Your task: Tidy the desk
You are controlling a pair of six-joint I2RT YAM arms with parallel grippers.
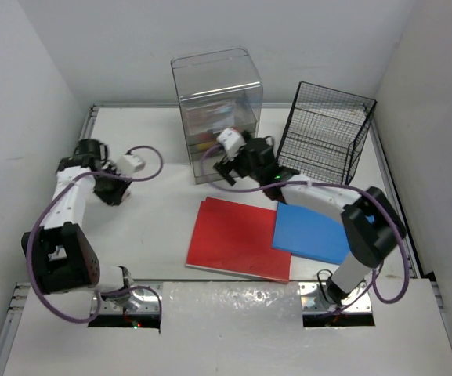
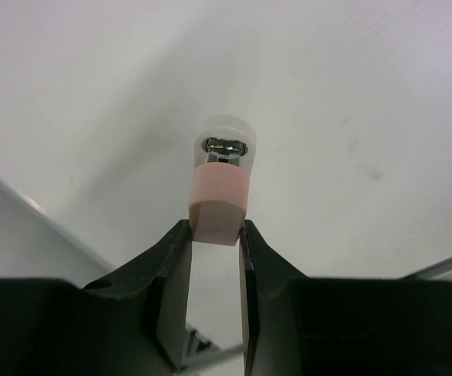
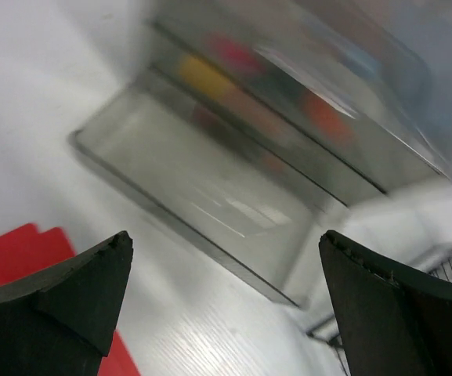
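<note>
Desk [image 1: 159,227] spans beneath both arms. Your left gripper [image 2: 215,235] is clamped on a pink USB stick [image 2: 219,205] near its left edge. Right gripper [image 3: 224,239] gapes wide, empty, facing the clear bin [image 3: 233,180].

Robot lab test cell: white desk [image 1: 155,211] boxed in by plain wall panels [image 1: 22,78], left arm [image 1: 63,205] and right arm [image 1: 327,200] bolted along the frame's bottom.
</note>
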